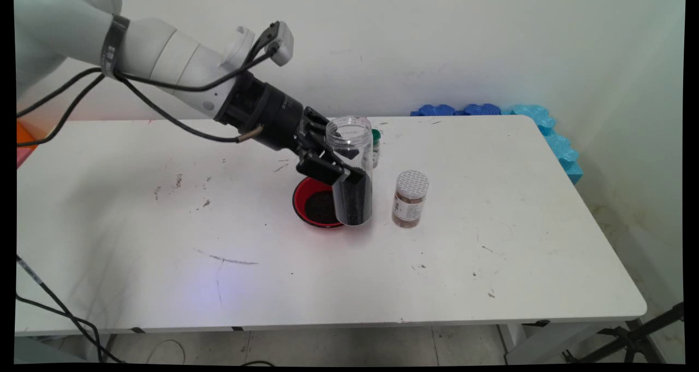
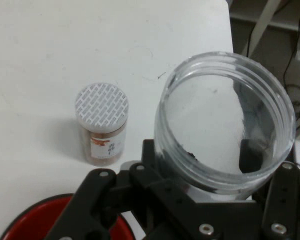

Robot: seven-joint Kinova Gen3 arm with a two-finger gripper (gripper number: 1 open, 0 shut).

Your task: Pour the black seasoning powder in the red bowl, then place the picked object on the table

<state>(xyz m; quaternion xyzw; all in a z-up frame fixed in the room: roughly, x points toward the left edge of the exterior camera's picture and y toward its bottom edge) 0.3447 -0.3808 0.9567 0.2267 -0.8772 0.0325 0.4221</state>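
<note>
white table | blue foam pieces at far right corner | tripod legs on floor lower right

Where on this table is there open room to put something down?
The whole left half of the table is bare, as are the front strip and the right end past the spice jar. It is crowded mid-table, where the gripper holds a clear jar beside the red bowl.

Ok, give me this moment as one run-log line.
gripper: shut on clear jar, upright, open-topped, dark grains inside | red bowl: beside jar, dark grains inside | spice jar: upright, capped, apart
</note>
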